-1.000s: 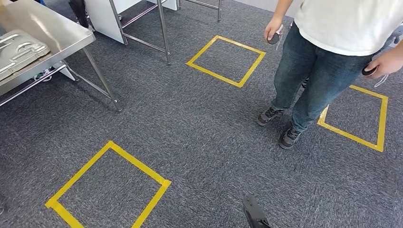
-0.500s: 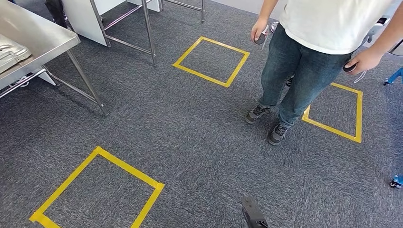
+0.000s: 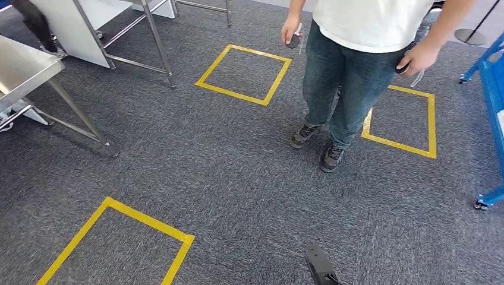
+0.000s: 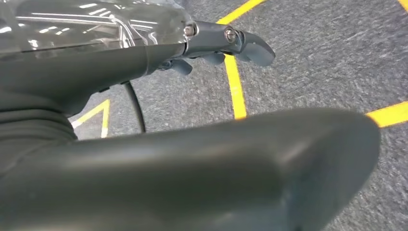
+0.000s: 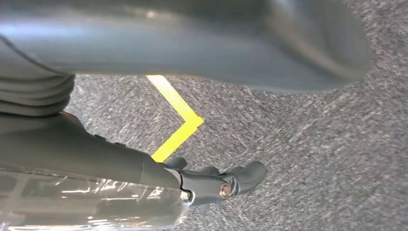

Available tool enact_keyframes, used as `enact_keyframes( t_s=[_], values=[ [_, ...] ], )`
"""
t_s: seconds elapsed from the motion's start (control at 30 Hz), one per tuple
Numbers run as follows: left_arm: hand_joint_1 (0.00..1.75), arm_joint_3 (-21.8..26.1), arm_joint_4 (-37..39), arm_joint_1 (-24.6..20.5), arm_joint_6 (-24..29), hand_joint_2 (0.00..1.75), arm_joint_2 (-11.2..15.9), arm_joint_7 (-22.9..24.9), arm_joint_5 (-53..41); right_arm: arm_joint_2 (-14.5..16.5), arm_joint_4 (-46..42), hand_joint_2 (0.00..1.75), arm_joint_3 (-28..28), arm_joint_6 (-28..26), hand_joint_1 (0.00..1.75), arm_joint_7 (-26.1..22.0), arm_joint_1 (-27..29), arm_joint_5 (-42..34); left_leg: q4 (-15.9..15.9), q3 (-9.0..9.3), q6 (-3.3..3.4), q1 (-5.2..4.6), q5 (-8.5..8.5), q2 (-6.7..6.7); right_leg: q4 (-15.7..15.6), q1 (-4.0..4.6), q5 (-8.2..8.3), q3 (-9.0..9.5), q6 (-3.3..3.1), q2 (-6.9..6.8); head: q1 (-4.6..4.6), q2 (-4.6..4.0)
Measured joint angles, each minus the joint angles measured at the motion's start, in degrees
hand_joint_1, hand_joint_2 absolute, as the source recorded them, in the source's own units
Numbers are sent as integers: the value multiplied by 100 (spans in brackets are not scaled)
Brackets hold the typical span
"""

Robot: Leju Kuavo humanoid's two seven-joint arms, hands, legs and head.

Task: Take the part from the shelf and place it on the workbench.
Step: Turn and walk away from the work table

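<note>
Carpet (image 3: 238, 172) lies open between workbench (image 3: 24, 68) and person (image 3: 350, 59).

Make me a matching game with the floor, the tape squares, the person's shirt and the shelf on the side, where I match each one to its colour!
Things:
1. carpet
2. tape squares
3. shirt
4. shelf

Colours:
A. blue
B. white
C. grey
D. yellow

Pairs: 1-C, 2-D, 3-B, 4-A
</note>
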Motion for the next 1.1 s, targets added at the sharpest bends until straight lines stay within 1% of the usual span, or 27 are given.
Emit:
enact_keyframes(
  t_s=[0.03, 0.07, 0.1, 0.17, 0.2, 0.23, 0.27, 0.33, 0.37, 0.4, 0.43, 0.5, 0.53, 0.57, 0.6, 0.67, 0.7, 0.73, 0.77, 0.8, 0.87, 0.9, 0.93, 1.0, 1.03, 1.07, 1.1],
  values=[
    [0, -1, 0, 5, 0, 0, 0, -1, 0, 4, 1, 0, -3, 1, 0, 0, 3, -1, 256, -136, 4, -14, -50, -17, 1, 5, -6, 12, -11, 35, -21, 0],
    [0, -1, 0, 8, 0, 0, 0, -2, 1, 8, 1, 0, -5, 2, 0, 1, 8, -1, 313, -183, 8, -20, 11, -26, 3, 9, -11, 25, -14, 74, -32, 0],
    [0, -1, 0, 9, 1, 0, 0, -6, 1, 10, 2, 0, -7, 2, 0, 1, 10, -1, 147, -128, 14, -21, 173, -31, 5, 9, -18, 41, -14, 115, -40, 0],
    [0, -1, 0, 7, 5, 0, 0, -15, 1, 13, 2, 0, -10, 1, 0, 1, 9, -2, -559, 165, 21, -7, 571, -116, 18, 9, -41, 71, 11, 192, -57, 0],
    [0, -1, 1, 6, 7, 0, -1, -21, 1, 14, 2, 0, -11, -1, 0, 3, 6, -4, -871, 297, 29, 1, 687, -175, 35, 16, -55, 71, 33, 229, -64, 0],
    [0, -2, 1, 8, 9, 0, -2, -25, -2, 14, 2, 0, -13, -5, 0, 7, 5, -7, -1062, 375, 38, 2, 735, -227, 47, 20, -62, 63, 59, 258, -63, 0],
    [0, -3, 2, 10, 10, 0, -3, -30, -4, 13, 2, 0, -14, -11, 0, 11, 10, -10, -1131, 400, 54, -6, 721, -254, 50, 25, -61, 53, 84, 282, -58, 0],
    [0, -3, 2, 8, 13, 0, -5, -38, -11, 8, 5, 0, -19, -26, 0, 19, 28, -20, -1167, 407, 102, -12, 728, -219, 40, 15, -59, 45, 125, 310, -45, 0],
    [0, -2, 2, 3, 14, 0, -7, -44, -13, 9, 7, 0, -20, -32, 0, 20, 36, -25, -1176, 413, 129, -4, 733, -196, 74, 14, -92, 32, 144, 285, -34, 0],
    [0, -1, 2, 0, 16, 0, -8, -50, -14, 9, 8, 0, -23, -37, 0, 20, 34, -28, -1186, 419, 158, 7, 738, -164, 200, 11, -178, -27, 162, 241, -9, 0],
    [0, 1, 2, -1, 17, 0, -8, -55, -15, 9, 8, 0, -28, -41, 0, 21, 27, -31, -1192, 424, 182, 13, 738, -128, 445, 5, -317, -144, 180, 185, 20, 0],
    [0, 3, 2, 2, 17, 0, -8, -66, -19, 10, 8, 0, -44, -46, 0, 28, 16, -37, -1192, 426, 213, 7, 726, -50, 1183, -12, -641, -517, 210, 102, 75, 0],
    [0, 4, 2, 3, 17, 0, -8, -71, -23, 10, 8, 0, -52, -48, 0, 34, 19, -40, -1191, 428, 219, 4, 721, -14, 1480, -20, -723, -676, 221, 86, 89, 0],
    [0, 4, 2, 2, 18, 0, -9, -74, -27, 10, 8, 0, -56, -49, 0, 41, 25, -40, -1191, 433, 222, 3, 714, 21, 1586, -26, -696, -745, 228, 76, 102, 0],
    [0, 3, 2, -1, 19, 0, -9, -77, -31, 10, 9, 0, -57, -49, 0, 47, 28, -40, -1191, 441, 222, 3, 706, 49, 1466, -29, -563, -702, 231, 64, 120, 0],
    [0, 1, 1, -8, 20, 0, -9, -78, -33, 10, 9, 0, -57, -49, 0, 52, 25, -40, -1192, 465, 206, 5, 686, 96, 758, -26, -173, -373, 225, -20, 158, 0],
    [0, -1, 0, -11, 21, 0, -9, -80, -33, 11, 9, 0, -57, -49, 0, 55, 20, -41, -1188, 469, 188, -5, 673, 112, 408, -7, -52, -209, 220, -71, 181, 0],
    [0, -2, 1, -12, 22, 0, -9, -80, -33, 13, 8, 0, -58, -48, 0, 57, 14, -42, -1190, 470, 167, -14, 666, 128, 174, 10, 5, -102, 214, -113, 193, 0],
    [0, -4, 1, -13, 23, 0, -9, -80, -36, 15, 8, 0, -59, -47, 0, 58, 14, -43, -1200, 472, 144, -21, 663, 142, 64, 30, 1, -56, 205, -135, 192, 0],
    [0, -5, 1, -15, 23, 0, -9, -79, -40, 17, 9, 0, -60, -45, 0, 60, 19, -45, -1215, 478, 117, -27, 664, 156, 38, 50, -10, -52, 191, -118, 180, 0],
    [0, -12, 0, -18, 20, 0, -9, -69, -50, 16, 10, 0, -62, -42, 0, 56, 39, -47, -1212, 501, 64, -16, 630, 152, 2, 38, 3, -26, 129, -83, 143, 0],
    [0, -16, 0, -19, 17, 0, -9, -63, -53, 15, 10, 0, -62, -41, 0, 51, 39, -47, -1113, 473, 47, -14, 554, 123, -17, 28, 8, -4, 87, -68, 125, 0],
    [0, -19, 0, -18, 16, 0, -9, -52, -55, 14, 10, 0, -63, -40, 0, 47, 34, -47, -899, 392, 39, -15, 423, 81, -35, 14, 11, 21, 45, -53, 96, 0],
    [0, -21, 0, -10, 15, 0, -9, -31, -60, 20, 10, 0, -66, -37, 0, 41, 23, -46, -172, 65, 39, -23, 86, 2, -37, 13, -2, 51, -8, -15, 26, 0],
    [0, -21, 1, -6, 14, 0, -9, -21, -62, 25, 10, 0, -66, -34, 0, 42, 24, -45, 161, -100, 37, -28, -21, -17, -37, 15, -8, 62, -19, 10, -3, 0],
    [0, -21, 1, -3, 13, 0, -9, -16, -64, 29, 10, 0, -66, -30, 0, 43, 27, -44, 334, -199, 37, -29, -29, -28, -35, 15, -11, 71, -22, 40, -20, 0],
    [0, -21, 1, -2, 11, 0, -8, -16, -65, 31, 10, 0, -66, -26, 0, 50, 29, -43, 280, -193, 38, -24, 74, -30, -34, 13, -15, 82, -22, 72, -31, 0]
  ],
)
